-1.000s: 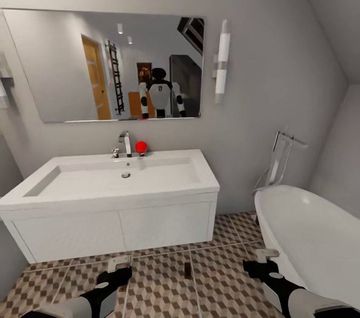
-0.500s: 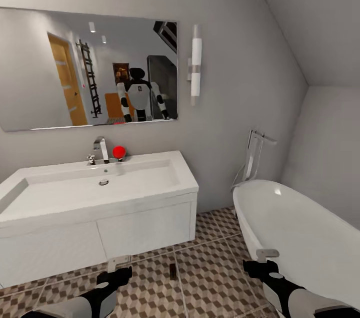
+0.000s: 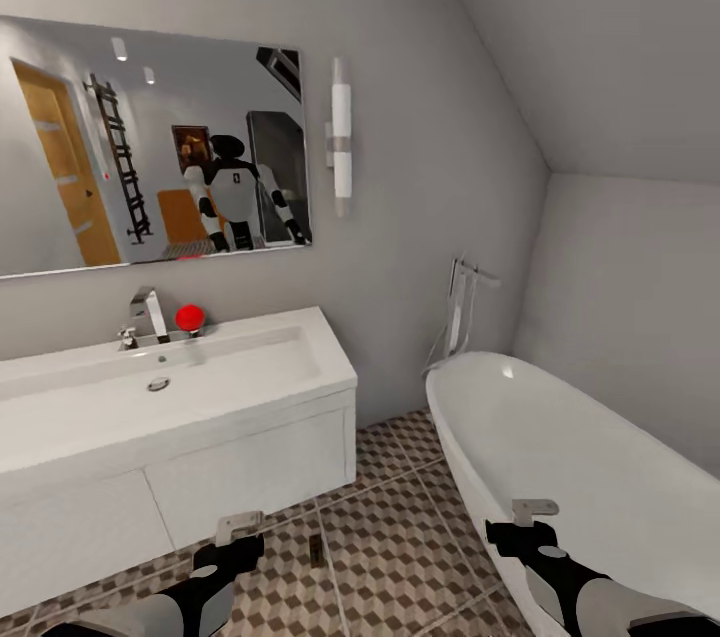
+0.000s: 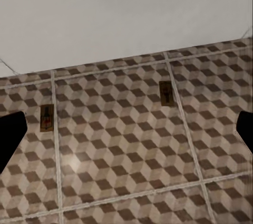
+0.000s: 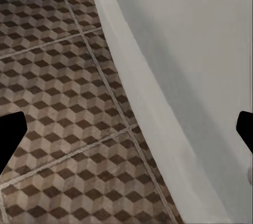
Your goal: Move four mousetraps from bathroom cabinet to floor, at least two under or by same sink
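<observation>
The robot faces a white sink (image 3: 180, 397) hung on the wall at left, a chrome faucet (image 3: 150, 312) and a red ball (image 3: 190, 318) at its far edge, and a white bathtub (image 3: 580, 457) at right. The mirror (image 3: 150, 147) above the sink reflects the robot and an orange door. A wall lamp (image 3: 341, 152) hangs right of the mirror.

1 mousetrap (image 3: 316, 549) lies on the cube-patterned floor (image 3: 400, 537) just in front of the sink's right end. The left wrist view shows 2 mousetraps on the tiles, 1 (image 4: 166, 93) beside a grout line and another (image 4: 47, 117) well apart from it, both near the white sink front.

The left gripper (image 3: 240, 529) hangs high above the floor, its fingers (image 4: 10, 139) spread wide and holding nothing. The right gripper (image 3: 530, 515) hovers at the tub's near rim, fingers (image 5: 9, 137) likewise wide apart and empty, with the tub wall (image 5: 190, 87) alongside.
</observation>
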